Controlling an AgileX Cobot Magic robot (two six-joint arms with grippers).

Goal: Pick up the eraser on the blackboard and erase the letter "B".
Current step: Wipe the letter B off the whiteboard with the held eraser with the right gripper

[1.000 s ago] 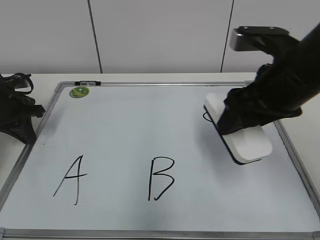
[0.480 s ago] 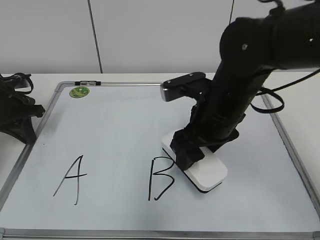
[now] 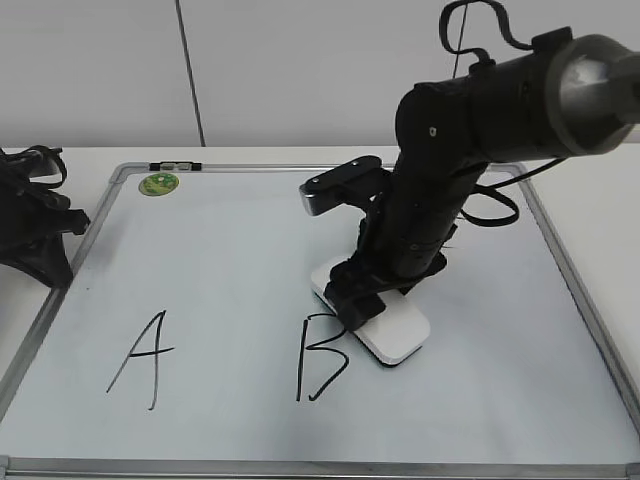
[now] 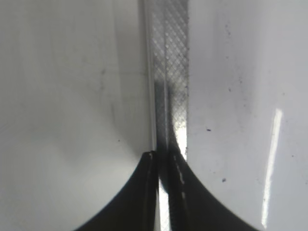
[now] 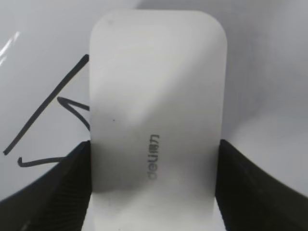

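Held the eraser in the right gripper, with the fingers pinching its two long sides and the printed white top facing the wrist camera. Stood just right of the letter "B", low over the blackboard, near corner almost at the upper lobe; could not tell whether the felt was touching the surface or hanging just clear. Showed black strokes of the letter beside the eraser's left edge in the right wrist view, none of them smeared or broken. Judged as pickup done, wiping not yet begun: positioning at the start of the stroke. Called next for pressing the felt flat, then sweeping left and toward the board's near edge across both lobes and the upright, likely with more than one pass to clear thin marker lines. Needed also stopping short of the letter "A", well apart to the left. Kept the left gripper parked off the board's left frame, its fingers pressed nearly together on nothing, over a strip of the grey frame.
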